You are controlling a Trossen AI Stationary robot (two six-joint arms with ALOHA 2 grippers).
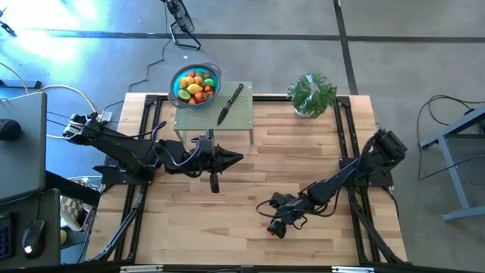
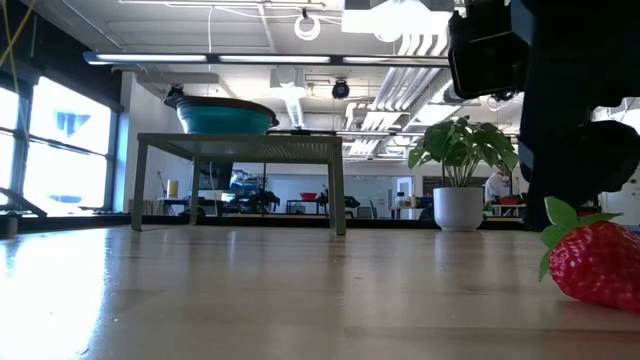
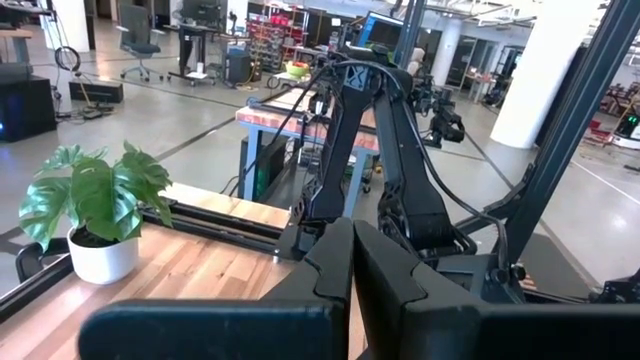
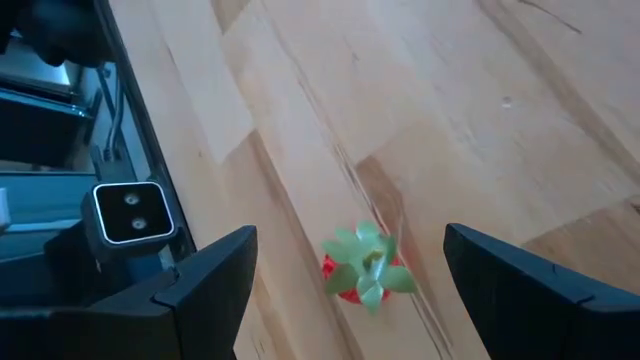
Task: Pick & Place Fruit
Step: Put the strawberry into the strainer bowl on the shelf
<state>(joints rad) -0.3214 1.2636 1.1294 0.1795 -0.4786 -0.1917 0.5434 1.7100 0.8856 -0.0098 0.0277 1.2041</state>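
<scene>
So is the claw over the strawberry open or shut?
Open. The right gripper hovers over the strawberry with one finger on each side, wood showing between, not touching it.

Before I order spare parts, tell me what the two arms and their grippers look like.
Both arms are black, jointed and slim, with black cables looped along them. The left gripper tapers to two flat-sided black fingers. The right gripper has two broad, angular black fingers. No markings are legible on either arm.

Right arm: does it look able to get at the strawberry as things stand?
Probably yes: the right gripper hangs over the strawberry with jaws open on either side of it, and nothing lies between them.
</scene>
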